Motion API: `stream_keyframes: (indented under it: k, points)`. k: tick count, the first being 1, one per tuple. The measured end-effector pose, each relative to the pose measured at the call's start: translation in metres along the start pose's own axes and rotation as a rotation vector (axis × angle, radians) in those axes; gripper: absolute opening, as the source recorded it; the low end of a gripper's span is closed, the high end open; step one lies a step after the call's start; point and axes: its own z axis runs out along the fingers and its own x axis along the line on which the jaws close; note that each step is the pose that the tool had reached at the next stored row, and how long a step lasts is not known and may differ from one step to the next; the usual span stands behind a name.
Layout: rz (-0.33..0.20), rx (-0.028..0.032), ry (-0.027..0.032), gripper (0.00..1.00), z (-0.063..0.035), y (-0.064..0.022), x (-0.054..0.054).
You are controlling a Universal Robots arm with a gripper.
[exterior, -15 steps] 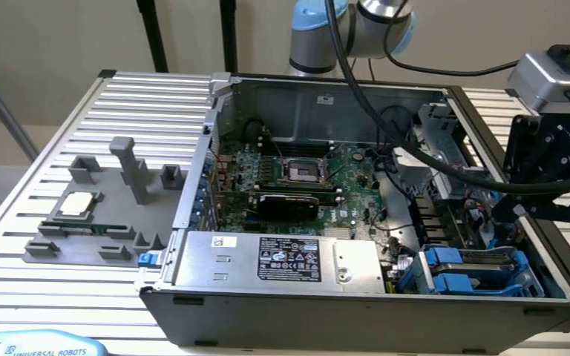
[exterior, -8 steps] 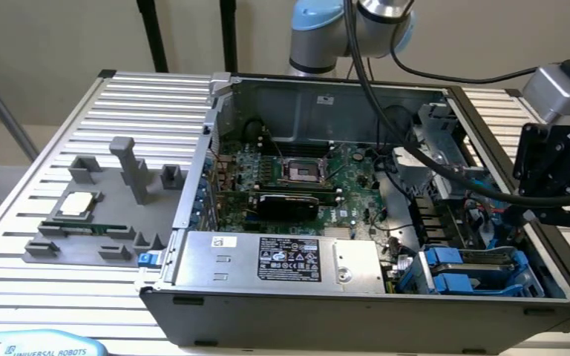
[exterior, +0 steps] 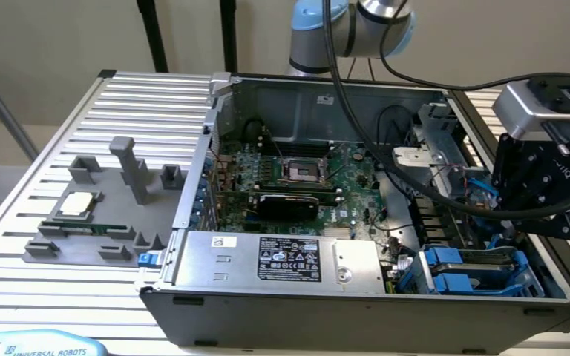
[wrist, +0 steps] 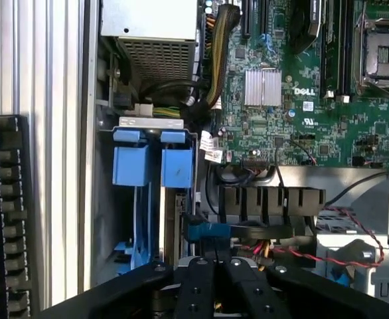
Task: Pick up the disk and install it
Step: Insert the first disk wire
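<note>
The disk's bright blue carrier point(exterior: 460, 271) sits in the drive bay at the case's front corner, on the exterior view's right. Its two blue tabs point(wrist: 152, 164) stand side by side in the wrist view, and the drive's metal face is mostly hidden between the rails. My gripper point(wrist: 219, 267) hangs above the case just beyond that bay. Its black fingers point(wrist: 198, 282) are pressed together with nothing between them. In the exterior view the gripper body point(exterior: 548, 185) hovers over the case's right wall, apart from the carrier.
The open gray computer case point(exterior: 364, 315) holds a green motherboard point(exterior: 300, 174), a power-supply box point(exterior: 275, 256) with a black label, and loose cables point(wrist: 261, 232). A gray fixture with a small square CPU chip point(exterior: 77, 202) lies on the slatted table point(exterior: 27, 289) to the exterior view's left.
</note>
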Motion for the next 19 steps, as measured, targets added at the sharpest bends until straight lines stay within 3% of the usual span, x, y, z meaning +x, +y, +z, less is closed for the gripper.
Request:
stream_keyframes:
  k: [2,4,5,6,7,11,15,17,19]
  points:
    - [0.000,0.0001,0.0001,0.16,0.0006,0.0000,-0.0032]
    - [0.000,0.0001,-0.0002,0.27,0.0008,0.0000,-0.0050]
    - [-0.001,0.0001,-0.0006,0.27,0.0007,0.0000,-0.0050]
    - [-0.001,0.0001,-0.0024,0.34,0.0006,0.0000,-0.0050]
    - [-0.001,0.0001,-0.0048,0.34,0.0007,0.0000,-0.0049]
    - [-0.002,0.0000,-0.0234,0.34,0.0001,-0.0008,-0.0006]
    - [-0.006,-0.0001,-0.0490,0.34,-0.0008,0.0004,0.0016]
    - [-0.009,-0.0003,-0.0550,0.34,-0.0008,0.0020,0.0017]
    - [-0.013,-0.0006,-0.0566,0.34,-0.0004,0.0048,0.0018]
